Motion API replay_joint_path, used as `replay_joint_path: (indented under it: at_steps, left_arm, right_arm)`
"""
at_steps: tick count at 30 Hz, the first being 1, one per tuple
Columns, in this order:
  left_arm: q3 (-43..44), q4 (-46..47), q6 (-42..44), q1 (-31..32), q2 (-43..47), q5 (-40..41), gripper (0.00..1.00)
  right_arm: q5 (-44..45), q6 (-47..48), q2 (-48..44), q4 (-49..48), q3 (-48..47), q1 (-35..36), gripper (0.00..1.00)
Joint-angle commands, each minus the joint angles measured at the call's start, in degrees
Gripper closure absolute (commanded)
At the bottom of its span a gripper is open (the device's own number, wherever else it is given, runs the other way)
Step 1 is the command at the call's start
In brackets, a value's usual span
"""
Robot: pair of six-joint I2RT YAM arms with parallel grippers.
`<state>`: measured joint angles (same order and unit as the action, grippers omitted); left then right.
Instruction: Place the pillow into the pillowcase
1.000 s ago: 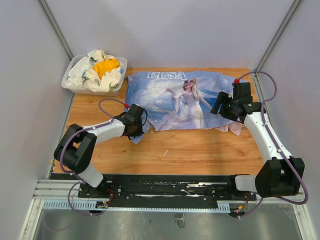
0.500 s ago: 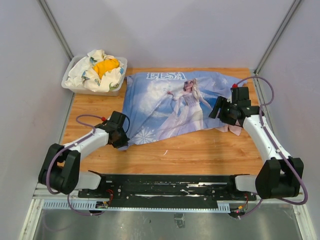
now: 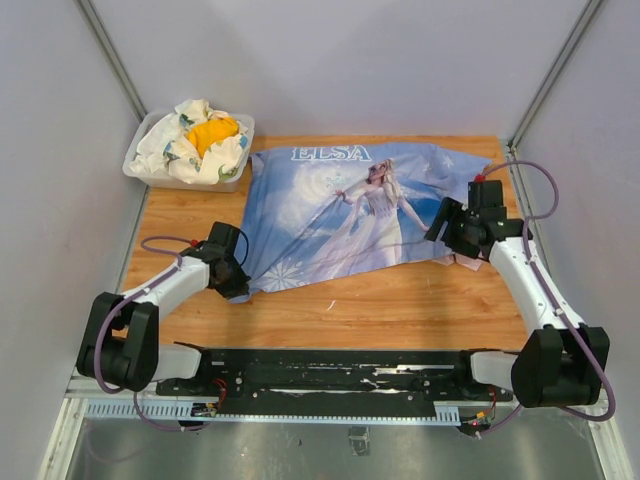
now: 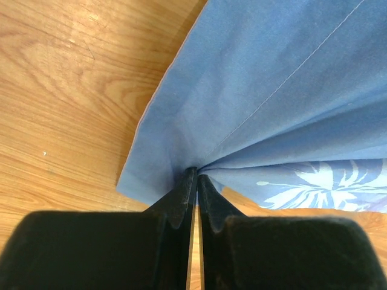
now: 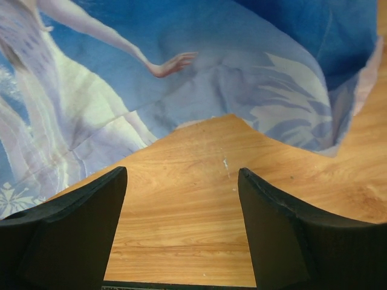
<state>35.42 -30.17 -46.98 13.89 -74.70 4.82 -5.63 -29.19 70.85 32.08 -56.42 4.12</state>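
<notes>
The pillowcase lies spread, print side up, over the far right part of the desk. Its long axis runs left to right, the "ELSA" lettering lies along its far edge, and the figure's head points toward the far side. Its far edge lies close to the desk's far edge and its right end near the right edge. A broad strip of bare wood runs along the near edge, and another lies between the cloth and the left edge. The near-left corner is drawn out to a point toward the near-left, with creases fanning from it. There the left claw has its fingers pressed together, pinching that corner. The right claw stands at the pillowcase's right end, spread wide and holding nothing; its wrist view shows bare wood between the fingers and the cloth's near edge beyond their tips. A bin of white-and-yellow cloth sits at the far-left corner, just beside the pillowcase's far-left corner.
</notes>
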Motion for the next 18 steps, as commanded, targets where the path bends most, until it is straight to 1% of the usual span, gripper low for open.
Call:
replay_joint_path:
  at_steps: [1,4,7,10,12,15,18]
  left_arm:
    - [1.1,-3.8,2.6,-0.6,-1.0,0.4,0.91]
    - [2.2,-3.8,3.4,-0.6,0.0,0.4,0.9]
    - [2.9,-3.5,4.0,-0.7,0.2,0.0,0.9]
    - [3.2,-3.0,4.7,-0.8,-0.1,-0.7,0.9]
    - [3.2,-2.5,5.3,-0.9,-0.2,-0.9,0.91]
    - [3.2,-1.9,6.0,-1.2,-0.6,-1.5,0.91]
    - [3.2,-1.4,6.7,-1.9,-0.7,-2.1,0.91]
  right_arm:
    - [2.3,-4.6,-1.6,3.3,3.1,-4.5,0.24]
    - [-2.4,-8.0,-2.0,2.2,5.2,-9.5,0.27]
    - [-5.3,-11.3,-2.9,1.6,6.4,-14.7,0.27]
    - [-5.2,-13.4,-4.4,1.5,6.1,-17.5,0.27]
    - [-4.4,-15.1,-4.7,1.4,5.7,-19.2,0.24]
    - [-8.1,-17.9,-3.2,0.4,5.6,-22.7,0.24]
    - [-10.9,-19.6,0.3,-0.4,5.3,-24.2,0.25]
